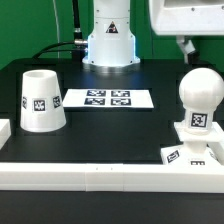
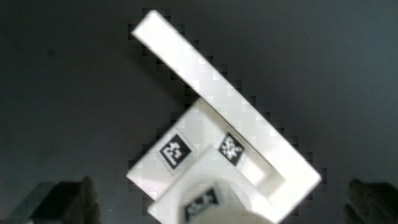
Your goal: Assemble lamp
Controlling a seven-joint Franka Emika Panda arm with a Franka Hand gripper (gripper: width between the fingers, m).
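Note:
The white rounded bulb point(image 1: 198, 98) stands upright on the flat square base point(image 1: 176, 153) at the exterior view's right, next to the front rail. The tapered shade point(image 1: 44, 100) stands mouth down at the exterior view's left. My gripper point(image 1: 186, 44) hangs above the bulb at the top right, apart from it. In the wrist view I look down on the base point(image 2: 199, 148) with its two tags and on the bulb point(image 2: 201, 203) below me. My gripper point(image 2: 221, 206) is open and empty, with one dark finger at each side point(image 2: 66, 200).
The marker board point(image 1: 108, 99) lies flat in the middle of the black table. A long white border rail point(image 1: 100, 173) runs along the front edge and shows in the wrist view point(image 2: 205, 75). The robot's white pedestal point(image 1: 108, 40) stands at the back.

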